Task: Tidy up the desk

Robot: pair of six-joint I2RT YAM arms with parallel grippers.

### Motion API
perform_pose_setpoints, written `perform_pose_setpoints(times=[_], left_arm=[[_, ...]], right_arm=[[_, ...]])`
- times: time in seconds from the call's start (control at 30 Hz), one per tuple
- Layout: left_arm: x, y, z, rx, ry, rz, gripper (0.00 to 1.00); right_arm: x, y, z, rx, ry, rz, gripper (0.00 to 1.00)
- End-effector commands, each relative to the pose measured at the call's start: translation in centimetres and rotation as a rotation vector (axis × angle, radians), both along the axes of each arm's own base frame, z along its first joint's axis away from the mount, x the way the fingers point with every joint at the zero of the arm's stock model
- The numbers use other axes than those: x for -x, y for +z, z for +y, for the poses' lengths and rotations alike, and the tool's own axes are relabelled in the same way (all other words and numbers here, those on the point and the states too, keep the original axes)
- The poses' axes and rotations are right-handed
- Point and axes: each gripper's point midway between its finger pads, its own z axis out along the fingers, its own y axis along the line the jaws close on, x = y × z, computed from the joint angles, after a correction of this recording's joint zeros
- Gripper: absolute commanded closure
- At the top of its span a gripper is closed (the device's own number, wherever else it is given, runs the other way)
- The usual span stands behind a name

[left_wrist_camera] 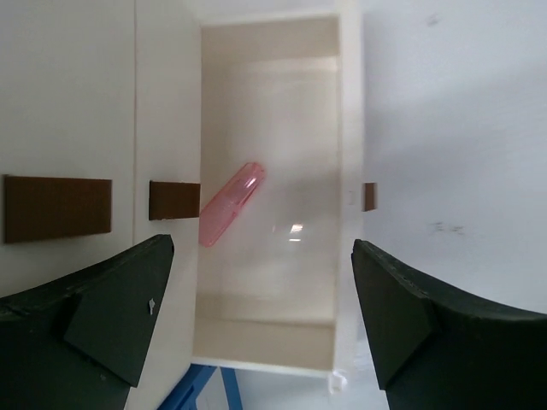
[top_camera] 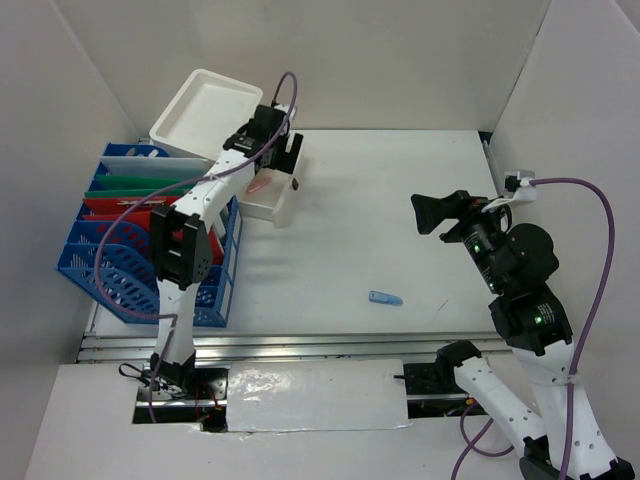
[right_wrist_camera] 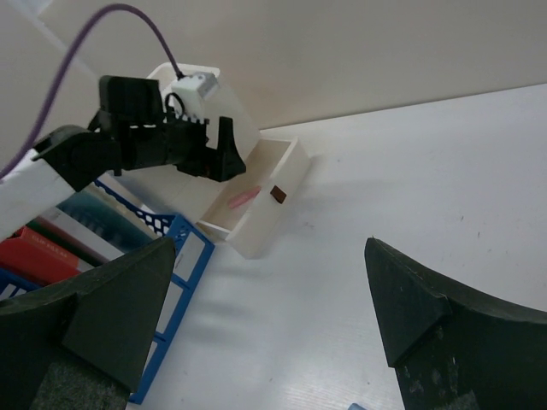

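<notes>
The desk (top_camera: 400,200) is a white tabletop with a silver rail along its front edge. A small white drawer unit (top_camera: 270,200) with brown knobs (left_wrist_camera: 174,200) stands at the back left, its bottom drawer pulled out, and a pink oblong item (left_wrist_camera: 231,205) lies loose inside it. My left gripper (top_camera: 275,160) hovers directly above that drawer, open and holding nothing (left_wrist_camera: 263,248). A small blue item (top_camera: 384,298) lies on the desk near the front middle. My right gripper (top_camera: 418,215) hangs open and empty over the right side, pointing left toward the drawer unit.
A blue mesh file rack (top_camera: 150,250) with red, green and grey folders stands along the left edge, against the drawer unit. The white top of the drawer unit at the back left has a raised rim. White walls enclose three sides of the desk.
</notes>
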Motion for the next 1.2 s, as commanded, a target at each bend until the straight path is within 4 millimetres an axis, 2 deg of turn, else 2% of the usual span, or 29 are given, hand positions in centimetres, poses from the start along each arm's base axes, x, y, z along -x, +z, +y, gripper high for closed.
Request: perform_pose_setpoints(times=[0.0,0.03,0.07,0.13,0.17,0.23,0.27,0.3,0.37,0.43,0.53,0.57,0.63,0.7,0.8,1.03,1.17], left_arm=[[2.0,8.6,-5.6,0.165,-0.159,-0.139,0.0],[2.9,8.7,-7.2,0.175,-0.202,-0.128,0.0],[4.9,8.3,-10.6,0.2,-0.3,-0.095,0.0],[7.4,6.7,-14.2,0.215,-0.402,-0.037,0.0],[9.6,6.0,-17.3,0.22,-0.478,-0.011,0.0],[12.6,3.0,-20.2,0.232,-0.555,0.079,0.0],[15.0,2.0,-22.5,0.234,-0.611,0.116,0.01],[16.4,-0.2,-23.2,0.223,-0.617,0.175,0.01],[19.7,-2.2,-25.4,0.216,-0.612,0.245,0.01],[22.8,-4.8,-26.3,0.2,-0.575,0.313,0.0],[25.5,-6.8,-26.3,0.183,-0.499,0.357,0.0],[27.2,-7.8,-26.6,0.175,-0.517,0.382,0.0],[28.7,-7.8,-28.2,0.206,-0.62,0.373,0.0],[30.5,-8.9,-28.8,0.171,-0.721,0.381,0.01],[31.3,-9.7,-28.8,0.084,-0.9,0.341,0.0],[30.7,-8.6,-29.3,-0.031,-1.143,0.232,0.0],[30.8,-9.8,-30.0,-0.071,-1.239,0.239,0.0]], right_arm=[[0.1,1.6,-0.3,-0.012,-0.01,-0.054,0.0],[0.1,1.6,-0.3,-0.015,-0.013,-0.055,0.0],[0.1,1.6,-0.3,-0.016,-0.012,-0.053,0.0],[0.2,1.7,-0.3,-0.025,-0.008,-0.057,0.0],[0.4,1.9,-0.2,-0.029,-0.003,-0.061,0.0],[1.1,2.3,0.1,-0.034,0.024,-0.066,0.0],[1.7,2.7,0.1,-0.036,0.032,-0.074,0.0],[2.1,2.7,-0.1,-0.032,0.029,-0.071,0.0],[3.3,3.8,-0.8,-0.036,0.013,-0.105,0.0],[4.3,4.4,-1.9,-0.033,-0.024,-0.125,0.0],[5.2,4.8,-2.7,-0.029,-0.051,-0.13,0.0],[5.5,5.0,-2.8,-0.032,-0.051,-0.137,0.0],[5.7,5.0,-2.8,-0.033,-0.048,-0.143,0.0],[5.8,5.0,-2.4,-0.03,-0.025,-0.154,0.0],[5.8,5.0,-1.8,-0.013,0.006,-0.155,0.0],[5.5,4.7,-1.4,0.002,0.025,-0.156,0.0],[5.6,4.9,-1.0,0.013,0.053,-0.16,0.0]])
